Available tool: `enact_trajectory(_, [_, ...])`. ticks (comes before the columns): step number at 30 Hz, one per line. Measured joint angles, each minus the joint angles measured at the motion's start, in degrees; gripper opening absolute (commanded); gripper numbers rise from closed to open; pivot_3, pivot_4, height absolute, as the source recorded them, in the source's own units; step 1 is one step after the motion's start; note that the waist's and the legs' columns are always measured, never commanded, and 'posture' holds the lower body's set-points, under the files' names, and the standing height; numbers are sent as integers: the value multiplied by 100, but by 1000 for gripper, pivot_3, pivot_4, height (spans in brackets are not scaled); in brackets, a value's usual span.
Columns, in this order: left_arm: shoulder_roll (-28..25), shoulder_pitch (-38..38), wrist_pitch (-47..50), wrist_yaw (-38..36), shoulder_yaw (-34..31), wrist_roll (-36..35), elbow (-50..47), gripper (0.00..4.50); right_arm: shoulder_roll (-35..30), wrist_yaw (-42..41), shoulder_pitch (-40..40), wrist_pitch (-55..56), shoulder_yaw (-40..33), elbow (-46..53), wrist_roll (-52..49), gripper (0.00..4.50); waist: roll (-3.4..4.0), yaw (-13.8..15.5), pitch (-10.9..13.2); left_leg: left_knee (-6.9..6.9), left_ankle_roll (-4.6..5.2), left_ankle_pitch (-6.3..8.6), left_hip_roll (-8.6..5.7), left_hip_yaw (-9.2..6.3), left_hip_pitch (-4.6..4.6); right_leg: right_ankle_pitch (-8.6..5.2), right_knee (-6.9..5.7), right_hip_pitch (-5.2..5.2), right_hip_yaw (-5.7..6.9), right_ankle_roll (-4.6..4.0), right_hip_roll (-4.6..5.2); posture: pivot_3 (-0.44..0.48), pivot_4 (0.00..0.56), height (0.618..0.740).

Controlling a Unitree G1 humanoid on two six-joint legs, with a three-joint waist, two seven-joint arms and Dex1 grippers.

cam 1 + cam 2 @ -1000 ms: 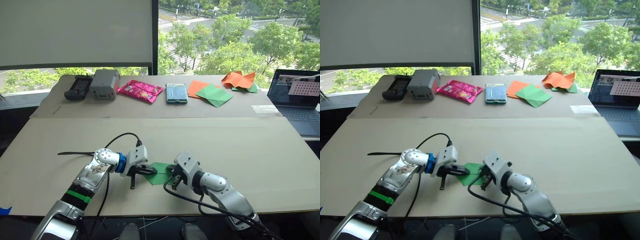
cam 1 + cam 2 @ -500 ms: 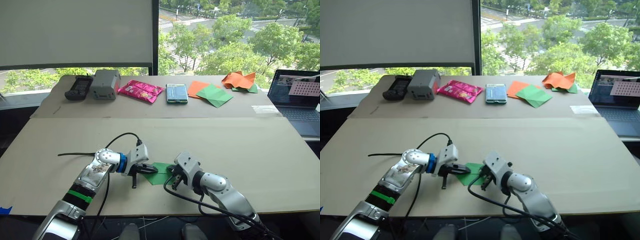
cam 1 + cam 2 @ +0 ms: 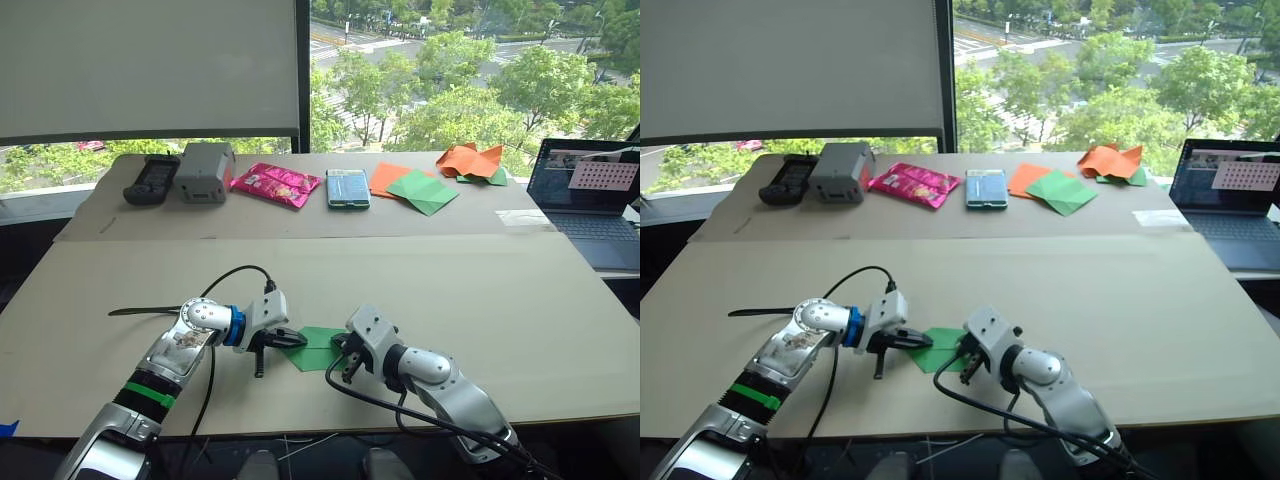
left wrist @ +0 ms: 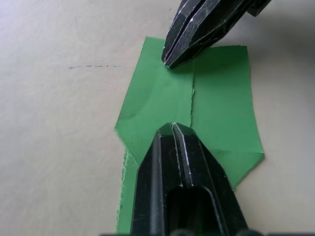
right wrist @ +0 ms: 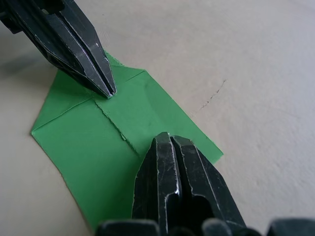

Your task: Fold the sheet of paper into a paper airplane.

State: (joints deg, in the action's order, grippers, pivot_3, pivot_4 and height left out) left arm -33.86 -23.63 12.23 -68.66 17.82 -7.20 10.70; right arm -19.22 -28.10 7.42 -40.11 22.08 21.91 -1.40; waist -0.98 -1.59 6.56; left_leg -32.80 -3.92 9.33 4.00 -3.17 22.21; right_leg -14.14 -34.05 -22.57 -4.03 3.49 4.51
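— Where is the paper (image 3: pixel 313 348)?

— Flat on the near table (image 3: pixel 480 290), folded, long axis from 9 to 3 o'clock, point towards 9.

— The left gripper (image 4: pixel 172 127)?

— Fingers pressed together, tip on the paper's 9 o'clock end.

— The right gripper (image 5: pixel 169 137)?

— Closed too, tip pressing the 3 o'clock end, on the centre seam.

— Farther off?

— A green sheet (image 3: pixel 424 190) at 1 o'clock.

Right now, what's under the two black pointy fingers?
The green sheet of paper, folded, lying flat on the table. Both shut sets of fingers, left and right, press their tips on it. The tips hide the paper beneath them.
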Motion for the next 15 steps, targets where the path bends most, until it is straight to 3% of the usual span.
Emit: enact_trajectory(15, [-492, 663, 100, 50, -458, -124, -438, 0, 2, -50, 58, -46, 22, -72, -4, 38, 7, -96, -5, 6, -3, 2, 0, 1, -3, -1, 0, -3, 2, -1, 8, 0, 150, 718])
